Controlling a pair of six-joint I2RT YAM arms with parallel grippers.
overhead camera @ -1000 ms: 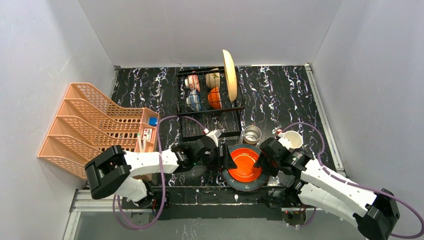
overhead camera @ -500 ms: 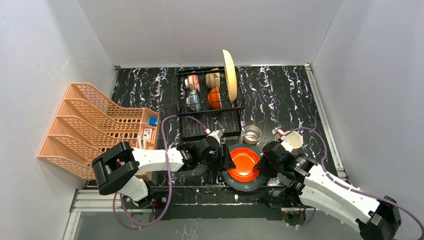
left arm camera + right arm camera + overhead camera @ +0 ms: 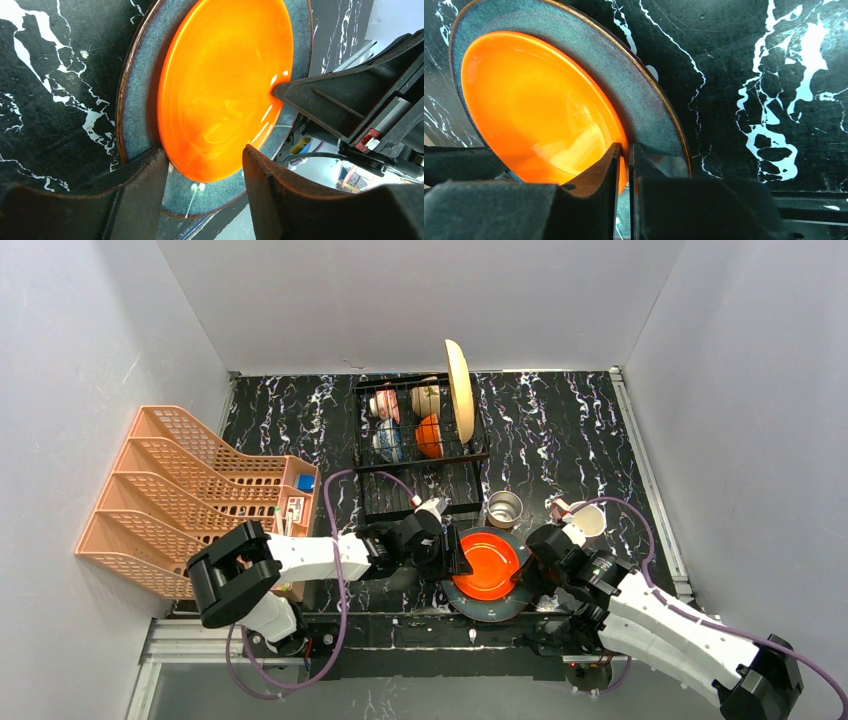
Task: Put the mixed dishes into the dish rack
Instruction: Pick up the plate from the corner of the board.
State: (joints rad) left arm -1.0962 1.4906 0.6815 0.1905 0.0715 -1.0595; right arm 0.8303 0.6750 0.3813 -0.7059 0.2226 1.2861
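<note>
The red-orange plate [image 3: 487, 566] lies stacked on the grey-green plate [image 3: 492, 606] at the near edge of the table. My right gripper [image 3: 521, 571] is shut on the red-orange plate's right rim [image 3: 544, 115], one finger above it and one under it, over the grey-green plate [image 3: 644, 107]. My left gripper [image 3: 456, 553] is open, with its jaws straddling the red-orange plate's left edge [image 3: 220, 95] above the grey-green plate [image 3: 140, 100]. The black wire dish rack [image 3: 420, 465] holds the upright yellow plate [image 3: 459, 390] and several bowls [image 3: 388, 405].
The steel cup [image 3: 503, 509] and the pink mug [image 3: 583, 518] stand just behind the plates. The orange plastic lattice rack [image 3: 190, 495] stands at the left. The rack's lower tier in front of the bowls holds nothing.
My left gripper has edged right, up to the red-orange plate's left edge. My right gripper has settled onto the right rim. The plate has shifted slightly.
</note>
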